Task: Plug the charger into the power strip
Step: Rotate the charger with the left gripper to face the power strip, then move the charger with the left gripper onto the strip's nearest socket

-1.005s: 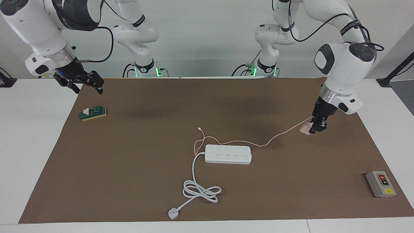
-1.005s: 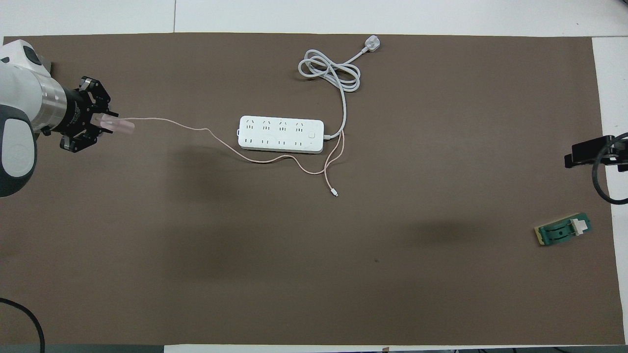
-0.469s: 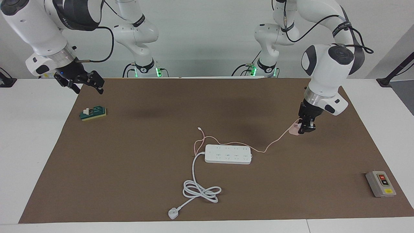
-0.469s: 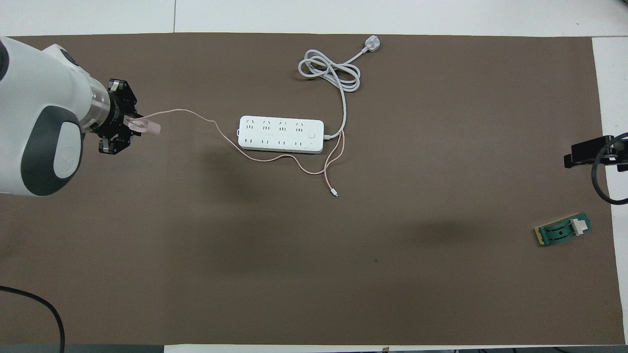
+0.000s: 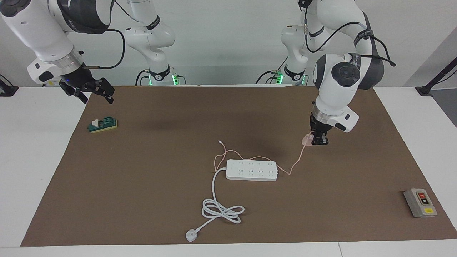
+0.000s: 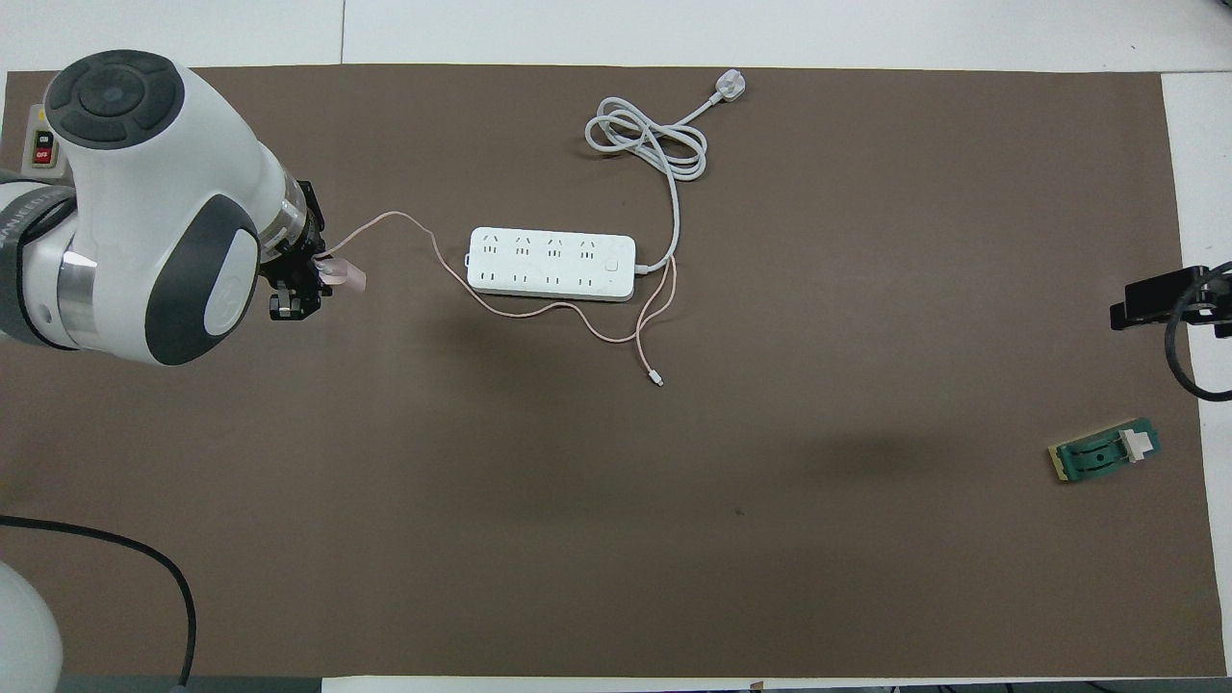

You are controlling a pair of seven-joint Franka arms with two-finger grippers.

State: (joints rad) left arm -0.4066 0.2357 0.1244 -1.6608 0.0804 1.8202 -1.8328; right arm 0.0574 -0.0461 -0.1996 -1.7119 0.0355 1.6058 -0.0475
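My left gripper [image 5: 315, 140] [image 6: 310, 281] is shut on the pale pink charger [image 5: 307, 139] [image 6: 345, 276] and holds it up over the mat, off the power strip's end on the left arm's side. The charger's thin pink cable [image 5: 295, 162] [image 6: 539, 313] droops from it and trails along the robots' side of the white power strip [image 5: 251, 170] [image 6: 551, 264], which lies flat mid-mat with its sockets facing up. My right gripper [image 5: 95, 92] [image 6: 1155, 299] waits open over the mat's edge at the right arm's end.
The strip's thick white cord [image 5: 220, 210] [image 6: 647, 141] coils farther from the robots and ends in a white plug [image 5: 191, 235] [image 6: 729, 89]. A grey button box [image 5: 420, 202] lies toward the left arm's end. Near the right gripper sits a small green block [image 5: 103, 125] [image 6: 1105, 453].
The left arm has swung in from its end of the table toward the power strip, carrying the charger with it. The cable now hangs slacker. The right arm has not moved.
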